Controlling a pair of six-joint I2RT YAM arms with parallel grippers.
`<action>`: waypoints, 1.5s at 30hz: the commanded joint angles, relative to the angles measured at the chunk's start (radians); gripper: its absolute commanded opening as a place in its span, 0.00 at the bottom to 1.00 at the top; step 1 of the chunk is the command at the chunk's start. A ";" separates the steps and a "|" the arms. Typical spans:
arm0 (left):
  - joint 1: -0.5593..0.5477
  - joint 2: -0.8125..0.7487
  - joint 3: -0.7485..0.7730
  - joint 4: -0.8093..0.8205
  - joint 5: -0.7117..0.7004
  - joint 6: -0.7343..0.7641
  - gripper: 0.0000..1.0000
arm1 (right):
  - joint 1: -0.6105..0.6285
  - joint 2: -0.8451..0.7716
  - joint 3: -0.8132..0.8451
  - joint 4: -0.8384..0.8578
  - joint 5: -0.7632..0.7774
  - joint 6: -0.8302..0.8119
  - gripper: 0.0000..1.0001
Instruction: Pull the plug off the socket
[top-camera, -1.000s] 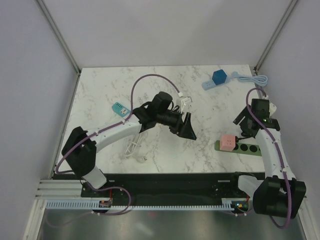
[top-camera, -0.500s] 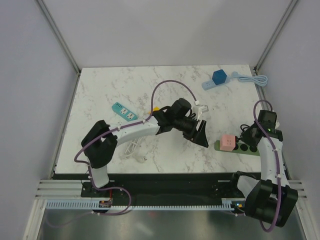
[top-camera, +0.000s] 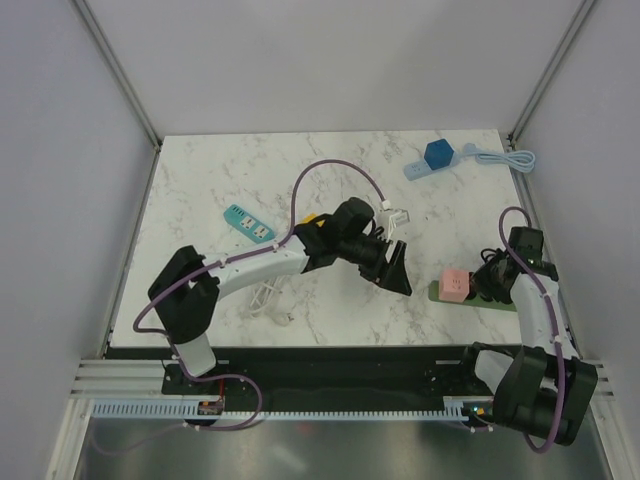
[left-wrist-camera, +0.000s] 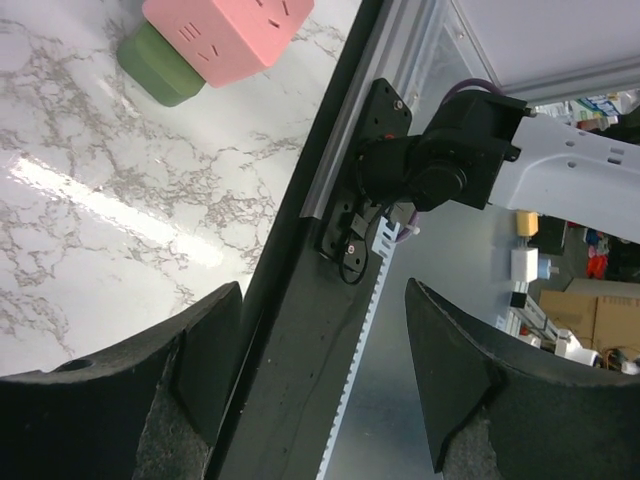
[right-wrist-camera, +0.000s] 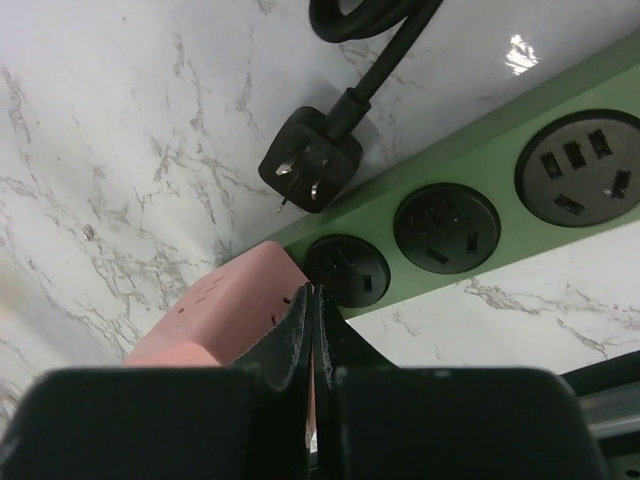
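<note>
Table (top-camera: 200, 200): white marble, carries green power strip (top-camera: 497, 297), reference for everything below. Left arm (top-camera: 260, 265): stretches toward strip from beyond the end holding pink cube plug (top-camera: 457, 285). Left gripper (top-camera: 395, 275): hangs near that end, apart from strip, fingers spread wide, grips nothing. Right arm (top-camera: 540, 310): folds over strip from above. Right gripper (right-wrist-camera: 312, 300): points down at strip, fingers pressed together with only a hairline slit, clamps nothing. Tips line up at the boundary between pink cube plug and the first free socket; contact impossible to judge. Strip: lies flat, shows three empty round sockets in right wrist view. Pink cube plug: sits seated on strip's end socket, not pulled off. Black plug (right-wrist-camera: 310, 165): lies unplugged on marble just beside strip's long edge, cord (right-wrist-camera: 370, 20) curling away from strip.
</note>
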 joint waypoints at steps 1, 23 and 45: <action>-0.001 -0.050 -0.023 0.026 -0.047 -0.014 0.74 | 0.045 0.008 -0.012 0.036 -0.088 0.026 0.00; 0.007 -0.179 -0.082 -0.115 -0.305 0.069 0.83 | 0.680 0.146 -0.034 0.492 -0.123 0.551 0.00; -0.005 0.049 0.122 -0.306 -0.501 0.132 0.92 | 0.398 -0.105 0.164 -0.189 0.231 0.425 0.98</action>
